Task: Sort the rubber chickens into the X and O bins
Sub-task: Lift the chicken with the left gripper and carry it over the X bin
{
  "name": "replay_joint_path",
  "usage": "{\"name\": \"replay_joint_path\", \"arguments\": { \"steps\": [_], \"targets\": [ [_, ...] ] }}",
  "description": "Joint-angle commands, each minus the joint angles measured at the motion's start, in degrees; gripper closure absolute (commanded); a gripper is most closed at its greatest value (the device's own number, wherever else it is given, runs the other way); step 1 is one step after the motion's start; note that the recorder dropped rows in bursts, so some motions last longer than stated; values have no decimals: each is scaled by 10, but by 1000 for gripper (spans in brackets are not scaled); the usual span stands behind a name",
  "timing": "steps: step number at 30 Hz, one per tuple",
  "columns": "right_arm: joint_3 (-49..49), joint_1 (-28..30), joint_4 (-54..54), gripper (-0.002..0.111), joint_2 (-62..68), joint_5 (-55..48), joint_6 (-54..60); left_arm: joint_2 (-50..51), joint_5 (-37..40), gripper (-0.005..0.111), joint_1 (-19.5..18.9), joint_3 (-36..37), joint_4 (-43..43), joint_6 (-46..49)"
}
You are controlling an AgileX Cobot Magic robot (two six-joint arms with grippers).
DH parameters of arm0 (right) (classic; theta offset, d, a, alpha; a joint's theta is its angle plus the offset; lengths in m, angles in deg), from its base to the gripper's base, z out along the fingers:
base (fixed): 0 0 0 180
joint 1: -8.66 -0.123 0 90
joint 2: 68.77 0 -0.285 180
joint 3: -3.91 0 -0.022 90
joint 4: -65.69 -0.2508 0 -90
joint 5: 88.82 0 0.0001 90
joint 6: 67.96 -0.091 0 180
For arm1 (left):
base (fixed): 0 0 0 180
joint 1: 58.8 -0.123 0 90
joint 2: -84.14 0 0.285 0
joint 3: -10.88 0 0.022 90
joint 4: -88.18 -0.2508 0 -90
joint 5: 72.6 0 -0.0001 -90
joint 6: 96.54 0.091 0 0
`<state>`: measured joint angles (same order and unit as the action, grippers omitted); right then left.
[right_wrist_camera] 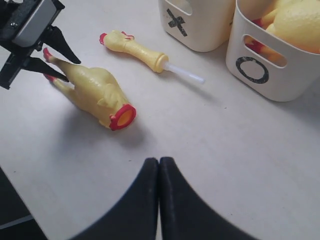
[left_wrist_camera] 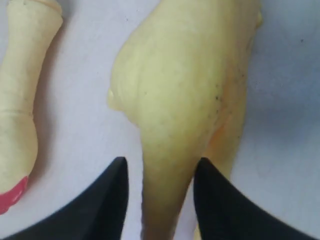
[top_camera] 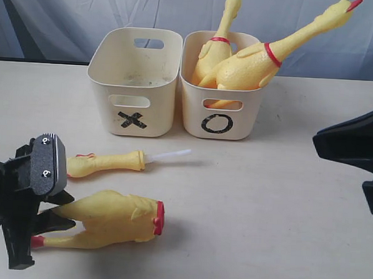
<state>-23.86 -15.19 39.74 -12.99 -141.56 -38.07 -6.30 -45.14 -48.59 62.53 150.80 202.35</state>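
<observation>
Yellow headless body (top_camera: 110,218) lies on its side at the near edge of the table (top_camera: 264,206), with its red-ringed neck hole toward the middle and its red feet toward the left pincer (top_camera: 61,211).

Left pincer: partly open, black fingers straddling the leg end. One finger looks to touch the rubber and the other shows a gap, so it has no grip yet.

My read: the step in hand is closing on the body. The legs are thin and soft, and a grip there would likely let the bulk droop and swing. Better to push in until the pads sit on the thicker rump, then close firmly and lift straight up.

Just behind lies the neck-and-head piece (top_camera: 107,162), apart from the body, its white tube (top_camera: 168,155) pointing toward the bins. Keep clear of it on the lift.

Right pincer (right_wrist_camera: 159,162): fully closed, empty, above bare table.

At the far side, the X bin (top_camera: 156,113) shows no chicken. The O bin (top_camera: 244,117) beside it holds two whole chickens (top_camera: 247,64), necks above the rim. The broken parts presumably go in X. Cross its rim high so the hanging end doesn't snag.
</observation>
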Motion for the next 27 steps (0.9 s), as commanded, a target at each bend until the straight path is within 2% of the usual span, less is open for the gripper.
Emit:
{"name": "replay_joint_path", "arguments": {
  "steps": [1,7,14,21,27],
  "targets": [
    [-2,-2,-5,108,-4,9,0,2,-5,86,4,-4,4,0],
    [-2,-2,-5,108,-4,9,0,2,2,106,4,-8,10,0],
    [-2,-2,-5,108,-4,9,0,-4,57,107,4,-36,11,-24],
    [-2,-2,-5,108,-4,10,0,-43,53,107,4,-82,11,-206],
    [-2,-2,-5,108,-4,10,0,-54,33,107,4,-167,-62,-367]
  ]
}}
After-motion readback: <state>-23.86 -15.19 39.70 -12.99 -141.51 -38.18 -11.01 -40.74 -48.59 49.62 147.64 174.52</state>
